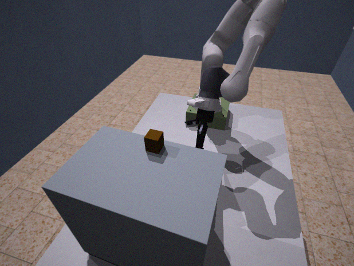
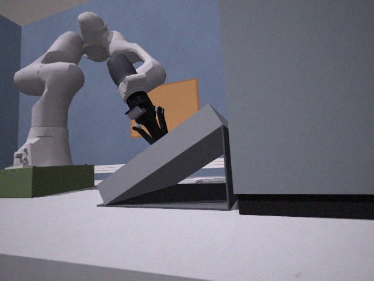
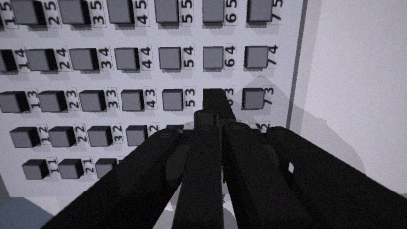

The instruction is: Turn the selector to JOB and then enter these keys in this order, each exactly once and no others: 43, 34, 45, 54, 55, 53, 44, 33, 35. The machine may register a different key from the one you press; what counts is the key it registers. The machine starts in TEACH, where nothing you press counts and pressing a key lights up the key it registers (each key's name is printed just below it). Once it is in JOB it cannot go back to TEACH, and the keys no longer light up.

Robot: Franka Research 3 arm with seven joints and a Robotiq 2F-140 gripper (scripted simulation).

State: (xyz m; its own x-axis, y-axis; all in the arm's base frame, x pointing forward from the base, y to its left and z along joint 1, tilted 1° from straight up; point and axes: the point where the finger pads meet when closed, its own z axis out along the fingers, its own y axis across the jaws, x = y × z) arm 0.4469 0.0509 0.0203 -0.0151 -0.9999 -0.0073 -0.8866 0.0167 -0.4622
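Observation:
The keypad [image 3: 148, 74] fills the wrist view: a pale sloped panel with rows of grey square keys, each with its number printed beside it. Keys 43 [image 3: 132, 100], 53 [image 3: 172, 99], 44 [image 3: 126, 58], 54 [image 3: 170, 58], 33 [image 3: 92, 100] and 34 [image 3: 83, 59] are plain grey; none is lit. My gripper [image 3: 213, 105] is shut and empty. Its tips sit over the place of key 63, between key 53 and key 73 [image 3: 253, 98]. In the exterior view the gripper [image 2: 154, 137] meets the sloped panel [image 2: 169, 157]. The selector is not in view.
A large grey box [image 1: 137, 189] with a small orange cube [image 1: 154, 140] on top stands in front of the panel. The arm's green base [image 2: 45, 180] is behind it. An orange board [image 2: 175, 103] stands behind the gripper.

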